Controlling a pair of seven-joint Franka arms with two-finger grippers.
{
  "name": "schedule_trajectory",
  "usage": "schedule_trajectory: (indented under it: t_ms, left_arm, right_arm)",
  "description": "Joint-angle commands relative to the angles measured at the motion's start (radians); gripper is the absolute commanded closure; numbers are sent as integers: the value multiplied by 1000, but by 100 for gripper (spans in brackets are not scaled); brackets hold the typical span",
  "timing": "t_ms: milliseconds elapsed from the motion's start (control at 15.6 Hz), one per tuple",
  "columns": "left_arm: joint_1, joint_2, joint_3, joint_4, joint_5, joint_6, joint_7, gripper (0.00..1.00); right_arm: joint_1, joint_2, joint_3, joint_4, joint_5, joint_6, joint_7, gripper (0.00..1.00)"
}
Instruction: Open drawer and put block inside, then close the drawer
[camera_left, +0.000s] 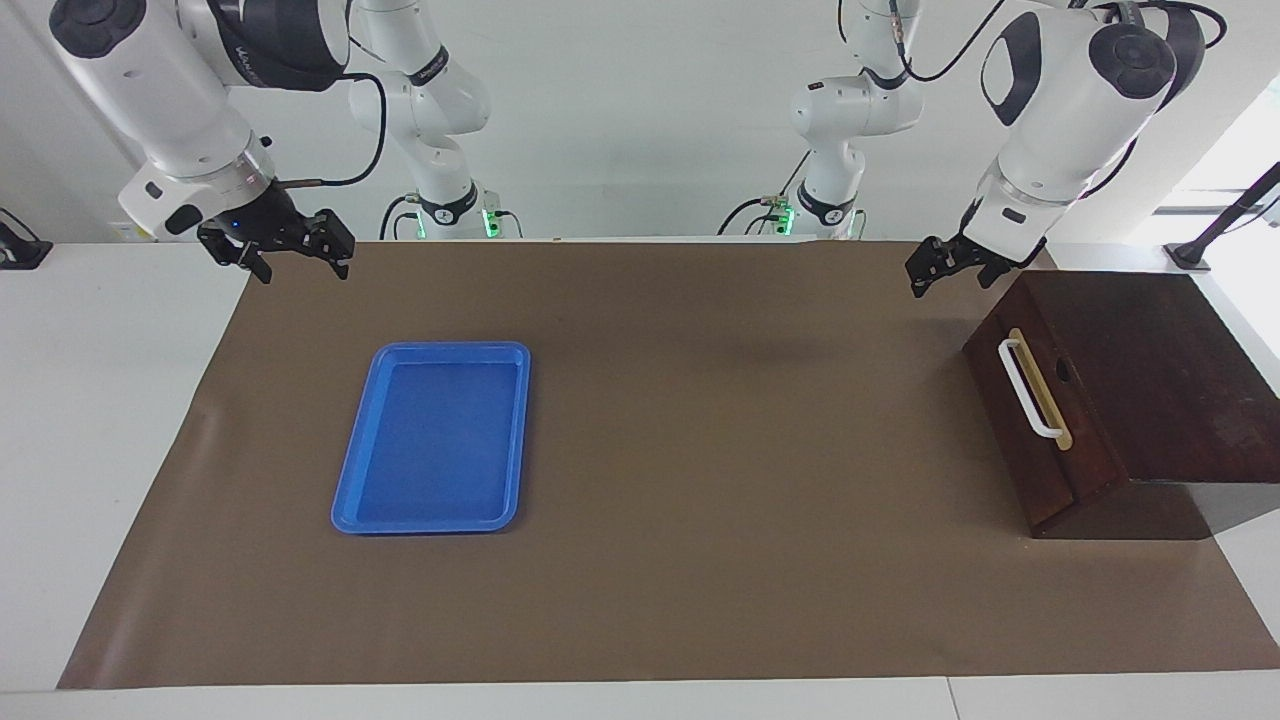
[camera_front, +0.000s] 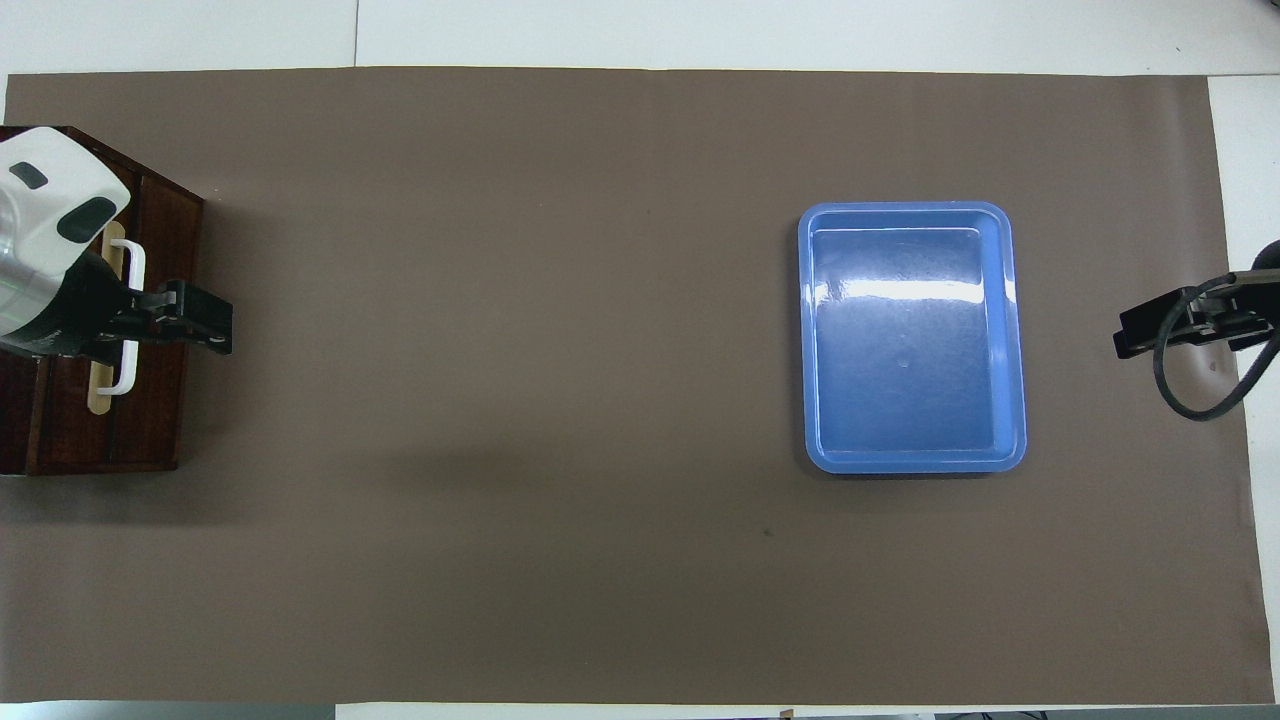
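The dark wooden cabinet (camera_left: 1150, 370) stands at the left arm's end of the table. Its drawer (camera_left: 1040, 440) is shut, front flush, with the white bar handle (camera_left: 1025, 388) free of any grip. From above the drawer (camera_front: 150, 420) and its handle (camera_front: 125, 375) are partly covered by the left arm. My left gripper (camera_left: 940, 268) (camera_front: 200, 325) hangs open and empty over the mat, just off the cabinet's corner and clear of the handle. My right gripper (camera_left: 295, 255) (camera_front: 1150, 335) waits open and empty over the mat's edge at the right arm's end. The block is out of view.
A flat blue tray (camera_left: 435, 437) (camera_front: 910, 337) lies empty on the brown mat (camera_left: 700, 500), toward the right arm's end. White table surface borders the mat on all sides but the arms' side.
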Motion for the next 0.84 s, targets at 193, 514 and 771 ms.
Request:
schedule_trajectory:
  t_ms: [193,514,771]
  left_arm:
    - [-24,9,25,31,-3,-28,38,0]
    - [-16,5,25,30,-7,-20,39,0]
    - [-10,5,25,25,-7,-12,39,0]
  right_arm:
    - [-19,-7,10,-1,20,14,14,0]
    - [-21,-7,7,-1,21,31,14,0]
    - [-22,-6,3,-1,20,38,14,0]
